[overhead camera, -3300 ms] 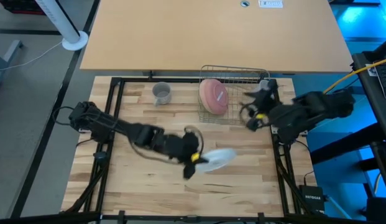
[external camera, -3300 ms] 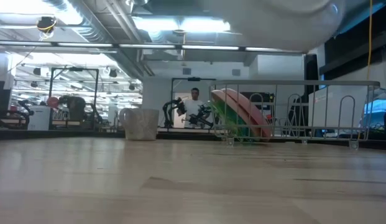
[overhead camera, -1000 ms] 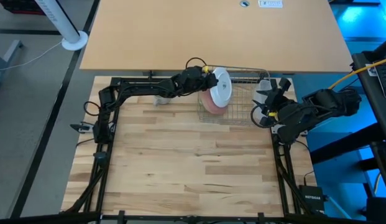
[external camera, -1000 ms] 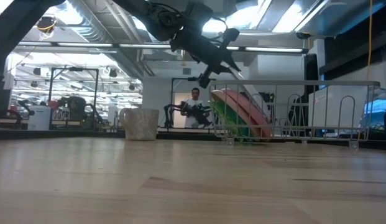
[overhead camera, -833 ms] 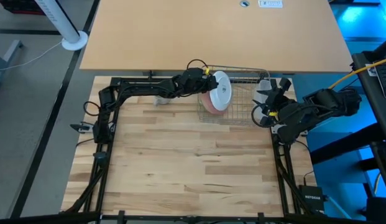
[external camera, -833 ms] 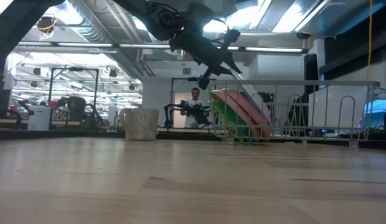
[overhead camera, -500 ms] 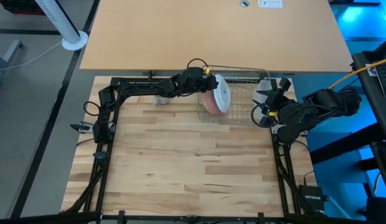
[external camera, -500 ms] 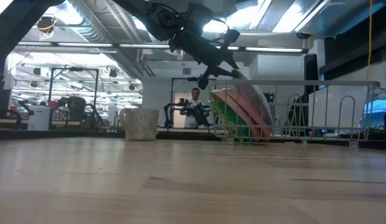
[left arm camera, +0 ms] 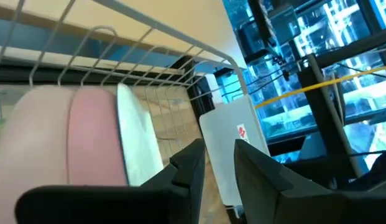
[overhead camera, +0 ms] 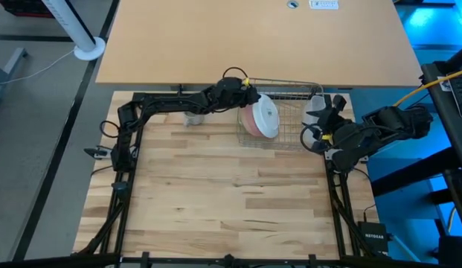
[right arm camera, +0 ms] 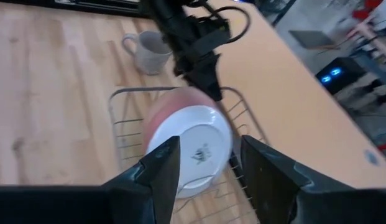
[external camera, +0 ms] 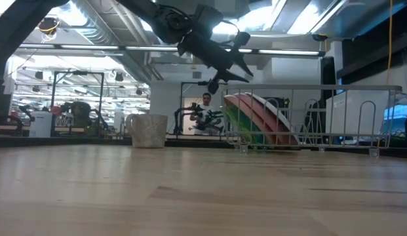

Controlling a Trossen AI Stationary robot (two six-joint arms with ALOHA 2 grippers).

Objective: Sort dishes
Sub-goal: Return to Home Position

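Observation:
The white plate (overhead camera: 266, 119) stands on edge in the wire rack (overhead camera: 294, 83), leaning on the pink plate (overhead camera: 249, 120); the right wrist view shows its underside (right arm camera: 196, 152). In the low view the green plate (external camera: 234, 126) stands on edge against the pink plate (external camera: 259, 118). The grey cup (overhead camera: 192, 116) stands on the table left of the rack. My left gripper (overhead camera: 251, 95) hovers open over the rack's left end, its fingers beside the white plate's rim (left arm camera: 135, 134). My right gripper (overhead camera: 318, 113) is open and empty at the rack's right side.
A pale plastic tub (left arm camera: 233, 146) stands inside the rack's right end. The rack's wire rim (external camera: 321, 87) stands high around the plates. Bare wooden tabletop (overhead camera: 216, 193) stretches toward the near edge. A person (external camera: 204, 103) shows in the room far behind.
My left gripper has let go of the white plate over the rack. The plate has dropped a little and tipped over, and it now leans on the pink plate. The gripper has moved over to the rack's left end.

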